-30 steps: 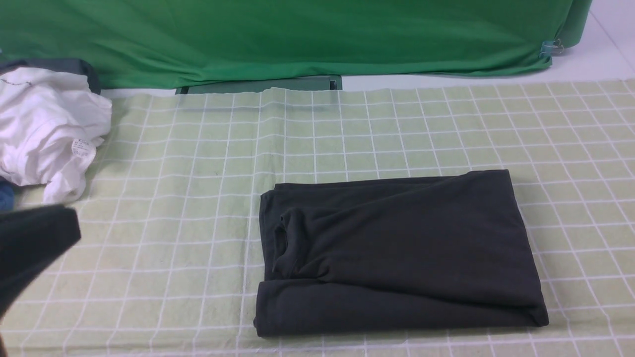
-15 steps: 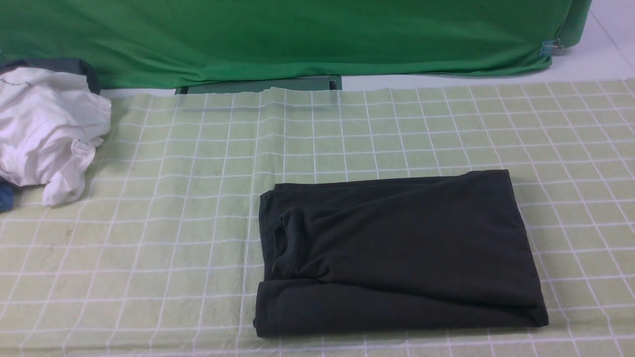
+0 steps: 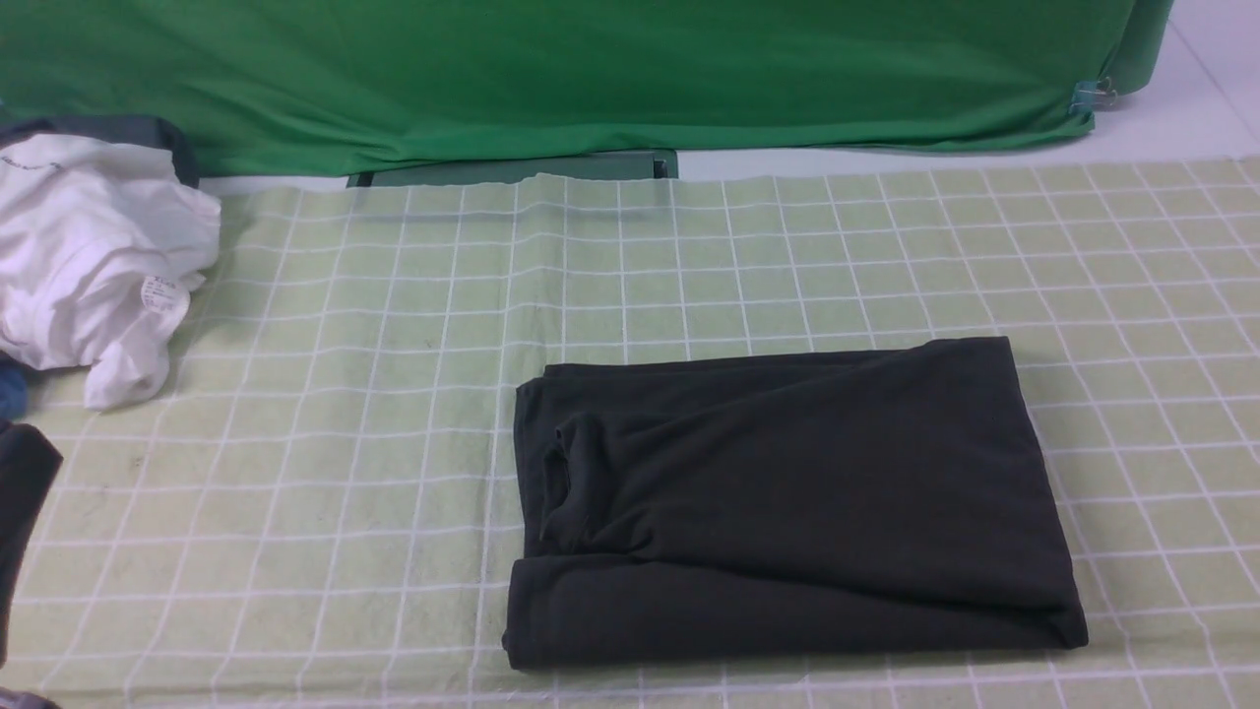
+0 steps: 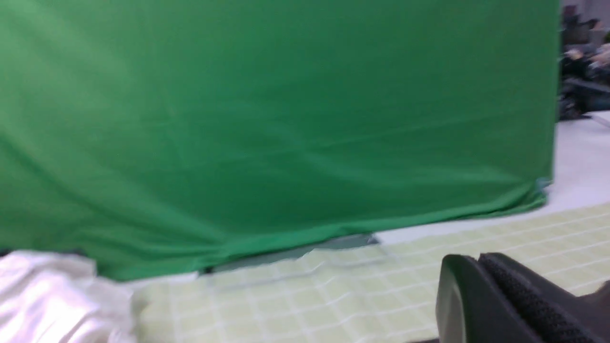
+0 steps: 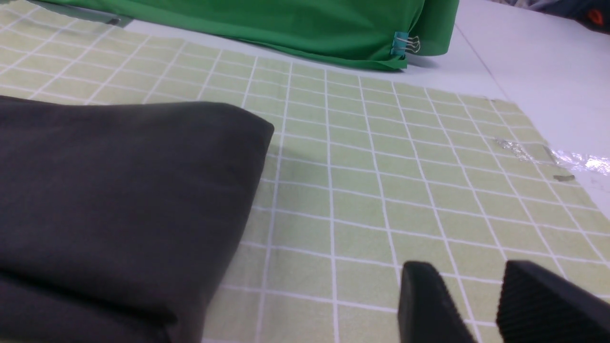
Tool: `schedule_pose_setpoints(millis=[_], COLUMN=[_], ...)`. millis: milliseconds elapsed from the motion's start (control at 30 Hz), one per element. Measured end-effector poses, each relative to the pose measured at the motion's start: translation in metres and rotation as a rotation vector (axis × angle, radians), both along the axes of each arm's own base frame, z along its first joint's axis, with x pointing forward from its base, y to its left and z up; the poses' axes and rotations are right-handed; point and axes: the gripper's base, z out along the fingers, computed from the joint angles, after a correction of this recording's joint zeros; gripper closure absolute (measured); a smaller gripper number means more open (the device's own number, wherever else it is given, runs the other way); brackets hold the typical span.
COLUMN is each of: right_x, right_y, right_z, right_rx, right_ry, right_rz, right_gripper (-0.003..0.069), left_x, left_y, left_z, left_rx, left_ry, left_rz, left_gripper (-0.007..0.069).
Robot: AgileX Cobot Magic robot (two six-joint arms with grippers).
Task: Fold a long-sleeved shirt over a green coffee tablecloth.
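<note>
In the front view, the black long-sleeved shirt (image 3: 787, 502) lies folded into a thick rectangle on the green coffee tablecloth (image 3: 345, 394), a little right of the middle and near the front edge. Its collar opening faces the left side of the fold. The cloth is pale yellow-green with thin white lines that make squares, and it covers most of the white bench (image 3: 1162, 128). At the far left a crumpled white garment (image 3: 94, 256) with a small label rests partly on the cloth, well apart from the shirt. Behind everything a bright green backdrop fabric (image 3: 591, 69) hangs, held by a small clip (image 3: 1091, 96) at its right corner. A dark part of the left arm (image 3: 20, 522) shows at the left edge; no hand is clear here.

In the left wrist view, which is blurred, the left hand (image 4: 481, 286) shows its two dark fingers pressed together with nothing between them. It is above the checked cloth, facing the green backdrop, with the white garment at one side.

In the right wrist view, the right hand (image 5: 476, 295) has its two ribbed fingers (image 5: 426, 300) a small way apart, and they hold nothing. The hand is over bare checked cloth, just beside the corner of the folded shirt and not touching it. A piece of clear tape (image 5: 572, 159) sits at the far edge of the cloth.
</note>
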Motion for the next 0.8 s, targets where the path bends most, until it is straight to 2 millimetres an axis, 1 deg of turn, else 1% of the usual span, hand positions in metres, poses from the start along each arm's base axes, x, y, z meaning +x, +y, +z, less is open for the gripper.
schedule_pose_setpoints(millis=[33, 100, 167, 267, 400, 800], right_x=[0.000, 0.000, 0.000, 0.000, 0.000, 0.000], right_y=[0.000, 0.000, 0.000, 0.000, 0.000, 0.000], right_z=[0.000, 0.000, 0.000, 0.000, 0.000, 0.000], right_rx=[0.000, 0.000, 0.000, 0.000, 0.000, 0.000], right_ry=[0.000, 0.000, 0.000, 0.000, 0.000, 0.000], right_rz=[0.000, 0.000, 0.000, 0.000, 0.000, 0.000], right_gripper=[0.0422, 0.0422, 0.0421, 0.0421, 0.0421, 0.0421], left_x=[0.003, 0.005, 0.008, 0.006, 0.002, 0.001], left_y=[0.002, 0.005, 0.010, 0.015, 0.015, 0.012], left_z=[-0.013, -0.024, -0.039, -0.057, -0.060, -0.077], left_rx=[-0.006, -0.020, -0.028, -0.023, -0.024, 0.001], left_ry=[0.028, 0.039, 0.050, 0.053, 0.039, 0.221], left_rz=[0.046, 0.105, 0.180, 0.257, 0.273, 0.224], left_gripper=[0.0610, 0.0610, 0.0610, 0.0610, 0.0610, 0.0610])
